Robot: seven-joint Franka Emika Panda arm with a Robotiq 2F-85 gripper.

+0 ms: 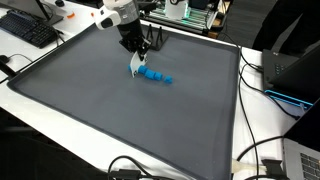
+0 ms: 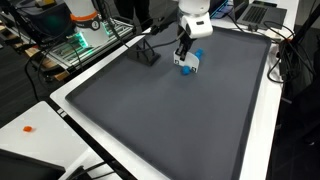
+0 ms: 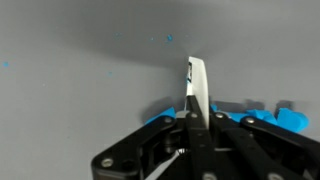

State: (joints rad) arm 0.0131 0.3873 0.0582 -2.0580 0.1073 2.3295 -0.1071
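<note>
The black gripper (image 1: 135, 52) stood clamped on a thin white flat strip (image 3: 195, 85), its lower edge down among a row of blue lumps (image 1: 156, 75) on the dark grey mat (image 1: 100, 110).

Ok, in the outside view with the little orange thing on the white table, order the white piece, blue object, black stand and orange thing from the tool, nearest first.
1. White piece: clamped in the shut tool.
2. Blue object: beside the tool, on the mat.
3. Black stand: farther, near the mat's edge.
4. Orange thing: farthest, on the white table.
</note>
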